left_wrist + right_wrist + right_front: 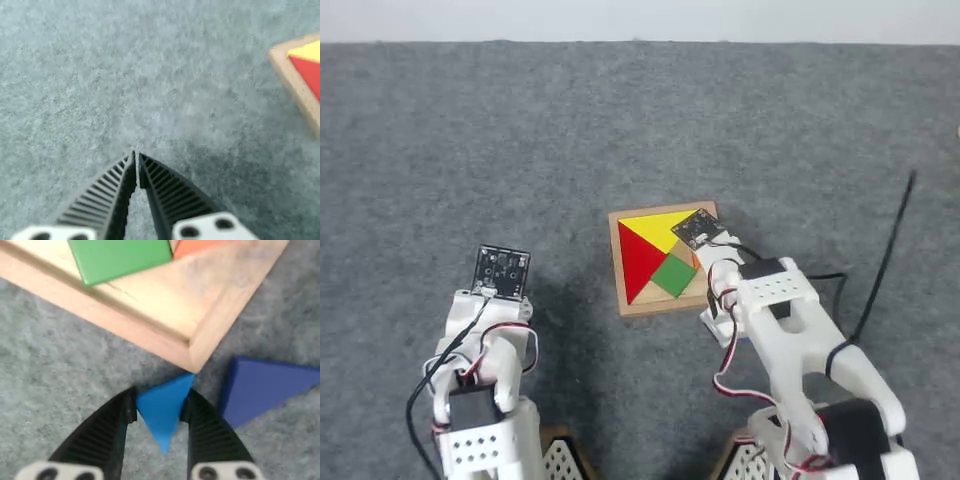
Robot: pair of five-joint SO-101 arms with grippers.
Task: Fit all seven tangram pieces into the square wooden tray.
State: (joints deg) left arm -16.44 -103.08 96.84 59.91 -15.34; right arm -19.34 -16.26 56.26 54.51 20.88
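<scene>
The square wooden tray (pixel 623 296) lies mid-table holding a yellow triangle (pixel 654 229), a red triangle (pixel 637 259), a green square (pixel 673 275) and an orange piece (pixel 699 262). My right gripper (pixel 158 409) is shut on a small light blue triangle (pixel 162 407) just off the tray's corner (pixel 200 347), with the green square (pixel 120 256) in the tray beyond. A dark blue piece (pixel 260 392) lies on the carpet beside it. My left gripper (pixel 137 165) is shut and holds nothing, low over bare carpet, left of the tray (pixel 295 87).
Grey carpet (pixel 520 140) covers the table with wide free room at the back and left. The right arm (pixel 790 330) reaches over the tray's near right corner, hiding that part. A black cable (pixel 885 255) runs at the right.
</scene>
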